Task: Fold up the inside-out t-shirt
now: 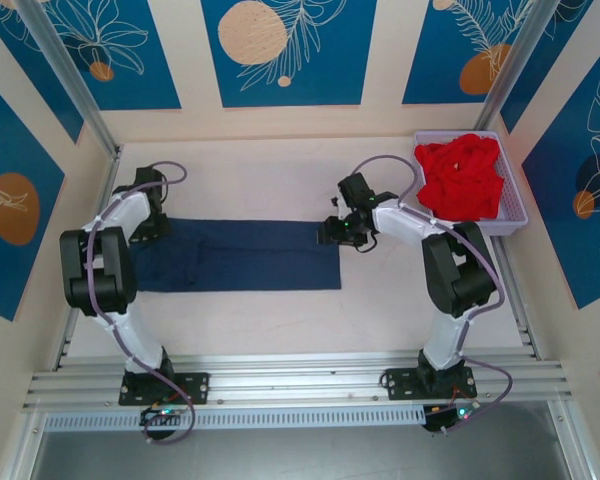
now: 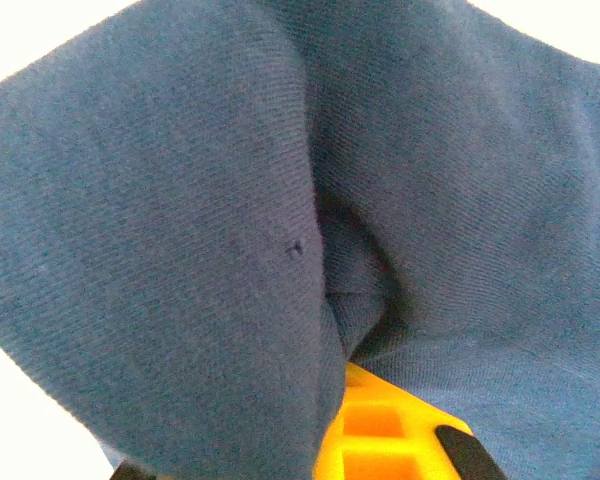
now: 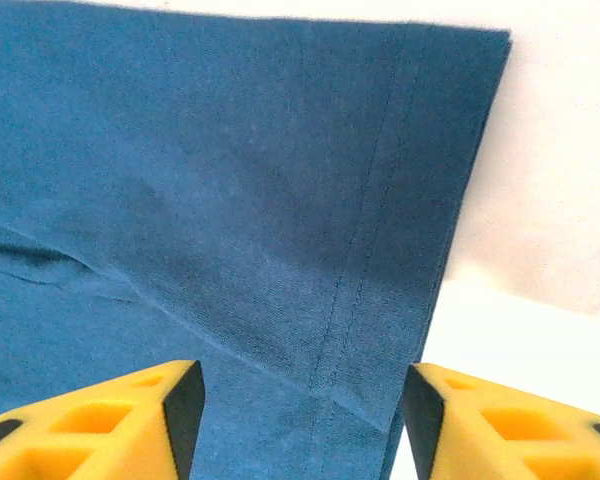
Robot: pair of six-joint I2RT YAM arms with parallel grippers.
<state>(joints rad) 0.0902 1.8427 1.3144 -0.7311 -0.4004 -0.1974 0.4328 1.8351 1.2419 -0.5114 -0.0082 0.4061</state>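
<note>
The inside-out t-shirt (image 1: 245,255) lies as a long navy strip across the middle of the table. At its left end sits my left gripper (image 1: 152,228). In the left wrist view the navy cloth (image 2: 180,200) bunches over and around one yellow finger (image 2: 385,430), so that gripper is shut on the shirt. My right gripper (image 1: 330,233) is at the strip's far right corner. In the right wrist view it (image 3: 300,400) is open, its yellow fingers (image 3: 165,405) on either side of the stitched hem corner (image 3: 380,330) lying flat below.
A lavender tray (image 1: 515,225) at the back right holds a crumpled red garment (image 1: 462,175). Aluminium posts stand at both back corners, and a metal rail runs along the near edge by the arm bases. Bare table (image 1: 250,180) lies behind and in front of the shirt.
</note>
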